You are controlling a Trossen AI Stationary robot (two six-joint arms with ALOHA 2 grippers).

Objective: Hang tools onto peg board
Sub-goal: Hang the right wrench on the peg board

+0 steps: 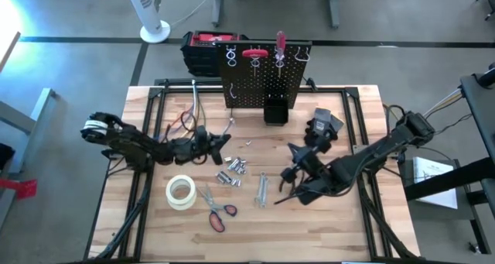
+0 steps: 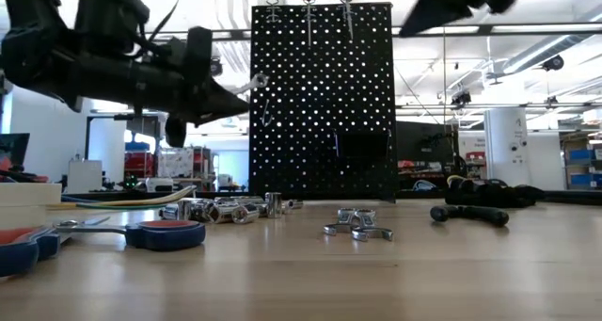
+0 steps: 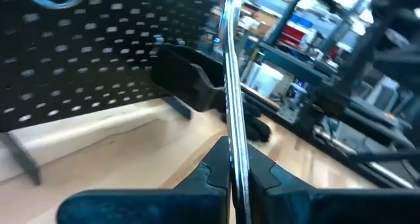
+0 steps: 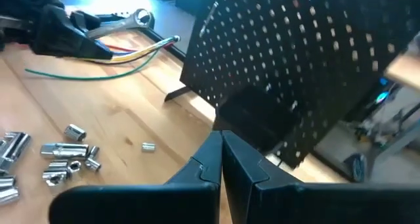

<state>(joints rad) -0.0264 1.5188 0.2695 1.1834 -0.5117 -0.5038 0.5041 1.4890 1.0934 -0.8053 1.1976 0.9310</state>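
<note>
The peg board (image 1: 263, 74) stands upright at the table's far middle, a black bin (image 1: 274, 111) at its foot. Red-handled tools (image 1: 280, 43) hang from hooks at its top. My left gripper (image 1: 222, 142) hovers just left of the board's near face, shut on a slim silver wrench (image 1: 230, 128). My right gripper (image 1: 294, 150) is shut on nothing, raised over the table right of centre and pointing toward the board. Sockets (image 1: 232, 171), red-handled scissors (image 1: 216, 211) and two silver wrenches lie flat on the wood. My left gripper pinches the wrench's shank (image 3: 235, 148) between its two fingers, which lie along the wrench and come about level from the table's left. The wrench sticks out ahead of the fingertips, lifted clear of the table. Its ring-shaped free end (image 2: 256, 79) is close to the board's face.
A white tape roll (image 1: 182, 193) lies near the scissors. A black glove (image 1: 325, 125) rests right of the bin. Coloured wires (image 1: 186, 121) lie at the far left. A red-and-black toolbox (image 1: 205, 51) sits behind the board.
</note>
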